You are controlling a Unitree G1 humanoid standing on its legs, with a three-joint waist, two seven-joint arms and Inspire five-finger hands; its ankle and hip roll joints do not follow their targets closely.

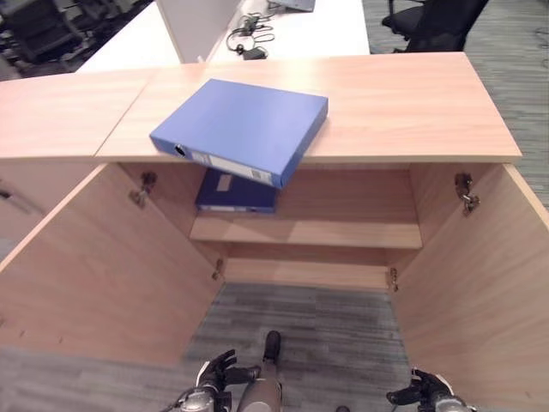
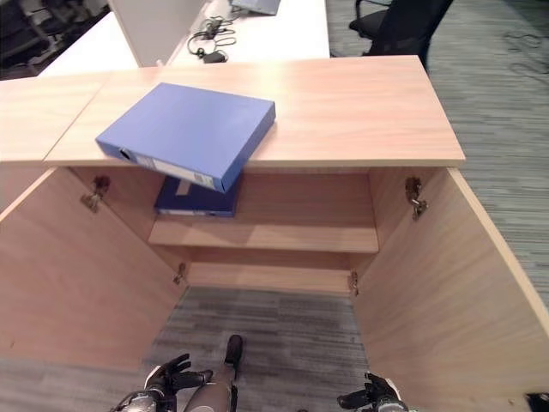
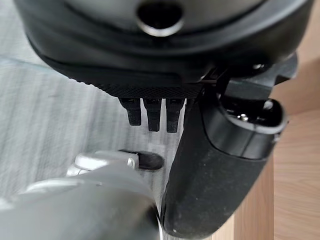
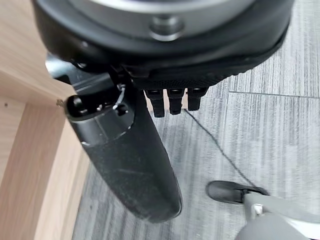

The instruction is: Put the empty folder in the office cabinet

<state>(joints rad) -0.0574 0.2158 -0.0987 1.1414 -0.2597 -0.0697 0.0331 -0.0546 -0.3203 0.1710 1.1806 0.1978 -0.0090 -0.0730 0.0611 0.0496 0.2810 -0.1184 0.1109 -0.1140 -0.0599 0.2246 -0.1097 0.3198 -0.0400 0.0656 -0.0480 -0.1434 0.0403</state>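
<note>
While I look down from the head camera, both cabinet doors stand wide open.
Folder [image 1: 244, 127]: blue, lying flat on the cabinet top [image 1: 403, 103], left of centre; its near corner juts out past the front edge, spine label facing me.
Second folder [image 1: 236, 192]: blue, lying on the upper shelf [image 1: 343, 230], at its left end, just under the overhanging one.
Cabinet [image 1: 103, 266]: light wood; left door swung out to the left, right door [image 1: 480, 283] to the right; grey carpet at its foot.
Left hand [image 1: 216, 374]: low at the near edge, well apart from both folders; in its wrist view the fingers [image 3: 152, 114] hang straight, thumb out, holding nothing.
Right hand [image 1: 426, 390]: low at the near right, by the right door; fingers [image 4: 176, 102] straight, empty.
Far side: white desk [image 1: 300, 30] with cables, dark chair [image 1: 437, 21] at the far right.
</note>
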